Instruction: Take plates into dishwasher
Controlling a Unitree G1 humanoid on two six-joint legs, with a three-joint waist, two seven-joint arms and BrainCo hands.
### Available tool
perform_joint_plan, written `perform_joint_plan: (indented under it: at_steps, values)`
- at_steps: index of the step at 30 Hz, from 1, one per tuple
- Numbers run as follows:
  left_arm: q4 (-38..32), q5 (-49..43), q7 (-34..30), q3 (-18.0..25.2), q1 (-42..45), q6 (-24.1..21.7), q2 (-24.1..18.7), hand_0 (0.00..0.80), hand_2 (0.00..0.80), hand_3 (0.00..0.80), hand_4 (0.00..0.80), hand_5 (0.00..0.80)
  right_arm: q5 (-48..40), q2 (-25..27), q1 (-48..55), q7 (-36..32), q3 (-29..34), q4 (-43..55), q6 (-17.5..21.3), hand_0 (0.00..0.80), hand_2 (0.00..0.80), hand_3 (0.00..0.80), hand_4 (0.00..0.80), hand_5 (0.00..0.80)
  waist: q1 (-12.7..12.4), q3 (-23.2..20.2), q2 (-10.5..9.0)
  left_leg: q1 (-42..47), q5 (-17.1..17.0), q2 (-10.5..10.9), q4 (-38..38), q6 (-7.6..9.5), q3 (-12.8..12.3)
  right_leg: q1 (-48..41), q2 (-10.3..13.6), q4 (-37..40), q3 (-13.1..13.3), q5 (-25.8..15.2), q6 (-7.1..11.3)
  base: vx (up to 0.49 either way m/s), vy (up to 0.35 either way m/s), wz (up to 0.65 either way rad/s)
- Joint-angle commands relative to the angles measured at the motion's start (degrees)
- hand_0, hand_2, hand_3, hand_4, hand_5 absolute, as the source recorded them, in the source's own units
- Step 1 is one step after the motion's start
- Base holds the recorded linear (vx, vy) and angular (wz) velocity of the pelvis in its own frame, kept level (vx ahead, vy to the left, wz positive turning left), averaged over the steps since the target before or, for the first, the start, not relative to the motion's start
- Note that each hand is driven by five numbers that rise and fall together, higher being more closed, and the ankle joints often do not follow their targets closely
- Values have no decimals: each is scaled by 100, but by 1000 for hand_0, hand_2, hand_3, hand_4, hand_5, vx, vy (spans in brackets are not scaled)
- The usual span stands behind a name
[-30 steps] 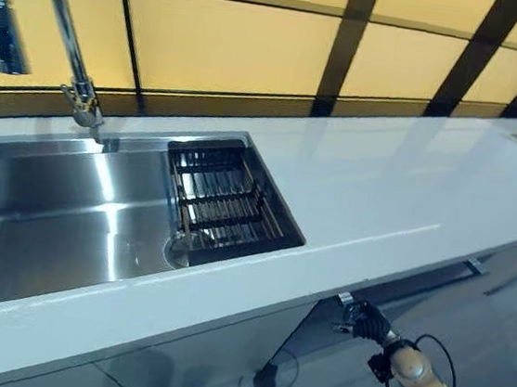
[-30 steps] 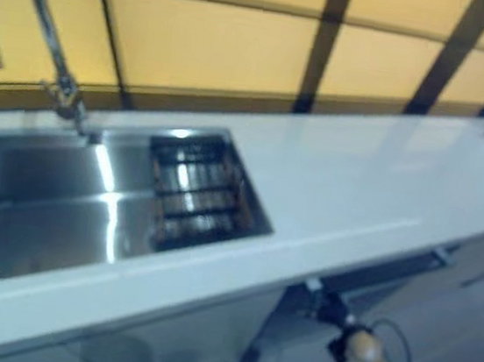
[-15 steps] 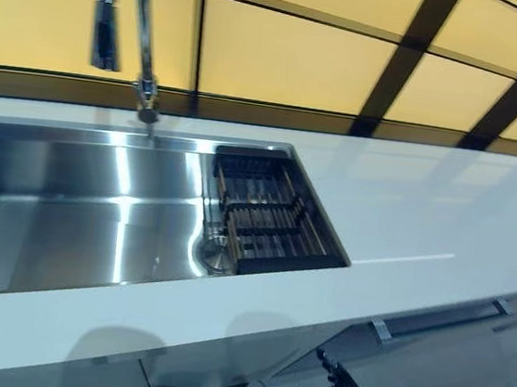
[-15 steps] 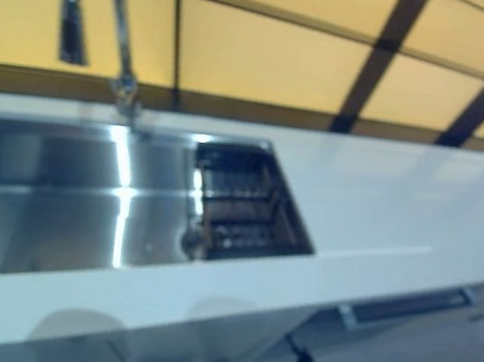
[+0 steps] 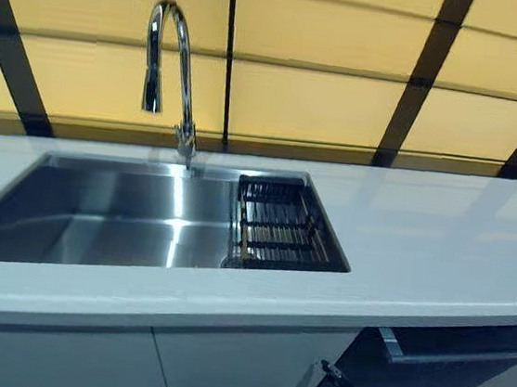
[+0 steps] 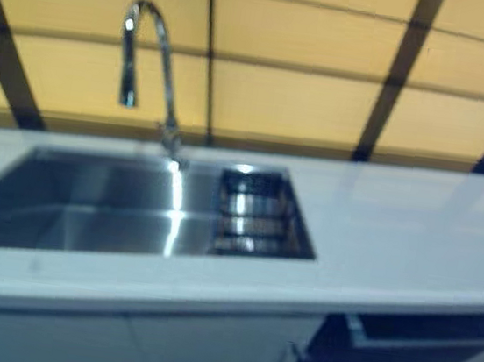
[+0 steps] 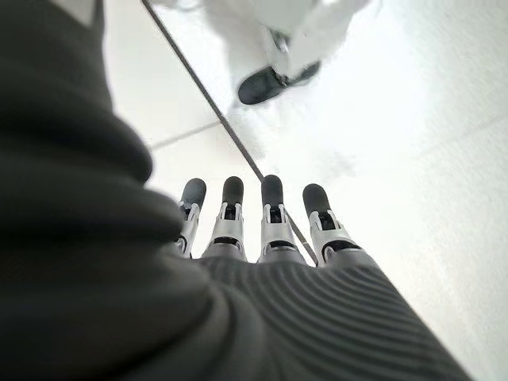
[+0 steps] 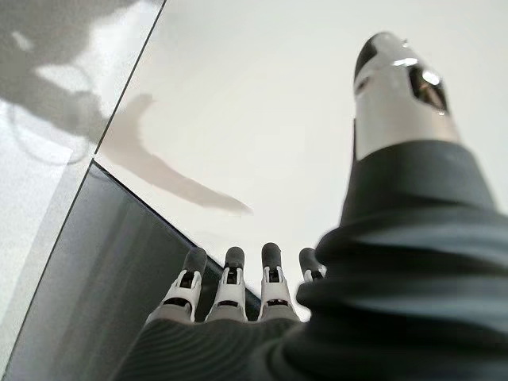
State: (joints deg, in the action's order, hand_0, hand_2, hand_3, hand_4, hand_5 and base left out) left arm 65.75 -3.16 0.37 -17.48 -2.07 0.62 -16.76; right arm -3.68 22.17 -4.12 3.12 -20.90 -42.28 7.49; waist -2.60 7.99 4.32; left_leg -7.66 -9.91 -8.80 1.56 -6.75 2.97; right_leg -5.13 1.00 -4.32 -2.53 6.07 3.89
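The right hand point(image 8: 238, 305) hangs low in front of the cabinets, its fingers point(image 8: 271, 274) straight, side by side and clamped on nothing, the thumb standing apart; just past the fingertips is the edge where a pale cabinet face meets a dark grey panel point(image 8: 87, 286); the left hand point(image 7: 262, 238) likewise holds its fingers point(image 7: 272, 208) straight and empty, pointing down at the pale floor point(image 7: 413, 143), where a person's dark shoe point(image 7: 266, 83) shows well beyond them. Above and well away from the right fingers runs the white glossy tabletop point(image 5: 421, 240); set into it is the rectangular stainless steel sink point(image 5: 115, 219), with a dark slatted drain rack point(image 5: 277, 233) in its right end and a tall curved chrome tap point(image 5: 174, 72) behind. No plates show in any view, neither in a hand, nor in the sink, nor on the tabletop. Below the tabletop edge, up and to the right of the right fingers, the dark-fronted dishwasher door point(image 5: 450, 360) looks shut. The step in hand seems to be opening the dishwasher; the next move probably calls for raising the right fingers to the door's top edge and pulling it down, then finding the plates.
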Motion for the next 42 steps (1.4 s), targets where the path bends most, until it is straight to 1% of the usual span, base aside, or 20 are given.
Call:
perform_joint_plan:
  at_steps: [1,4,7,8,9,11,12,15,18,19,20,21,23,26,27,30,32,34,37,42]
  values:
    - [110,3,31,12,-170,-40,-127,0,0,0,0,0,-341,-64,-237,-145,203,125,214,0,0,0,0,0,-96,284,-474,-391,275,1048,-383,380,-504,-333,-227,122,-59,-88,-312,-299,70,29]
    - [176,43,91,188,-65,-14,-102,0,0,0,0,0,-472,-95,-153,-180,272,19,119,0,0,0,0,0,-15,193,-628,-115,770,986,-960,504,-297,-173,4,161,-147,-264,-310,-266,89,18]
    - [215,43,135,367,6,2,-96,0,0,0,0,0,-458,-114,-3,-127,400,-86,46,0,0,0,0,0,149,76,-823,251,1206,756,-1490,555,-306,-35,288,198,-112,-463,-242,-284,168,9]
    - [218,52,150,408,23,-19,-82,0,0,0,0,0,-437,-108,38,-130,439,-135,41,0,0,0,0,0,201,30,-822,458,1264,641,-1458,533,-282,19,331,190,-94,-484,-212,-328,301,34]
    - [209,103,138,489,67,-102,-69,0,0,0,0,0,-375,-78,99,-136,520,-222,47,0,0,0,0,0,263,-84,-825,667,1182,495,-1440,455,-103,139,414,268,-29,-575,-154,-281,299,27]
    - [171,89,137,556,106,-161,-40,0,0,0,0,0,-299,-63,117,-128,578,-262,33,0,0,0,0,0,274,-136,-810,787,1104,399,-1446,386,5,176,460,335,-12,-638,-123,-269,325,9]
    - [135,38,105,603,164,-269,-14,0,0,0,0,0,-144,-28,116,-53,643,-344,81,0,0,0,0,0,286,-187,-779,895,988,324,-1546,301,140,245,534,411,21,-740,-82,-247,331,11]
    - [94,16,57,606,220,-470,1,0,0,0,0,0,-72,53,81,12,730,-429,100,0,0,0,0,0,318,-219,-739,1029,1018,334,-1747,240,284,377,655,503,72,-929,-6,-334,514,9]
    - [1,177,19,539,212,-687,18,0,0,0,0,0,-93,122,-26,68,818,-575,74,0,0,0,0,0,391,-208,-669,1323,1426,313,-1622,275,246,738,847,495,142,-1201,173,-335,543,9]
    - [-91,253,-30,377,-16,-724,-98,0,0,0,0,0,-221,50,-134,162,891,-824,152,0,0,0,0,0,454,-81,-727,1543,1976,316,-1075,420,-21,1106,1152,472,155,-1578,493,-446,651,10]
    - [-122,239,-81,343,-110,-738,-131,0,0,0,0,0,-220,16,-163,198,894,-878,129,0,0,0,0,0,465,-27,-755,1561,2041,350,-983,454,-51,1182,1241,507,163,-1706,590,-515,704,3]
    - [-228,190,-185,285,-264,-754,-230,0,0,0,0,0,-263,-36,-154,220,915,-949,158,0,0,0,0,0,471,86,-815,1513,2088,480,-879,521,-52,1271,1404,641,157,-2048,746,-371,491,6]
    - [-354,148,-330,190,-305,-763,-374,0,0,0,0,0,-268,-53,-52,165,1013,-1012,106,0,0,0,0,0,461,186,-840,1413,2110,691,-836,624,-40,1384,1498,870,34,-2309,791,-354,470,14]
    - [-336,285,-356,221,-154,-749,-500,0,0,0,0,0,-162,-74,-19,-15,1092,-1130,-11,0,0,0,0,0,398,233,-765,1321,1945,752,-757,663,-155,1499,1462,661,-163,-2265,744,-288,390,32]
    - [-284,428,-428,331,-25,-692,-563,0,0,0,0,0,-138,-72,-5,-69,1097,-1242,-10,0,0,0,0,0,314,225,-691,1297,1816,744,-633,719,-272,1440,1417,350,-302,-2125,670,-201,272,13]
    - [-74,354,-474,503,82,-680,-669,0,0,0,0,0,-109,-101,32,-202,1161,-1450,0,0,0,0,0,0,240,116,-656,1202,1643,798,-462,810,-355,1307,1336,-29,-360,-1919,578,-231,267,-12]
    - [152,396,-489,704,88,-524,-732,0,0,0,0,0,-8,-196,177,-308,1147,-1637,-21,0,0,0,0,0,168,-72,-680,1131,1528,901,-229,926,-334,989,1144,-176,-335,-1626,517,-184,158,7]
    - [211,528,-521,777,57,-442,-719,0,0,0,0,0,25,-256,243,-350,1121,-1748,-27,0,0,0,0,0,144,-154,-693,1144,1467,948,-83,958,-304,799,1021,-182,-343,-1461,497,-131,99,18]
    - [372,539,-496,801,15,-464,-604,0,0,0,0,0,36,-421,336,-371,1066,-2087,35,0,0,0,0,0,95,-330,-729,1182,1312,1039,168,979,-249,458,670,44,-372,-1007,438,-114,18,5]
    - [431,527,-483,797,-1,-569,-480,0,0,0,0,0,106,-502,308,-464,990,-2246,15,0,0,0,0,0,63,-435,-722,1200,1230,1076,293,945,-310,278,433,276,-433,-708,295,-114,-74,15]
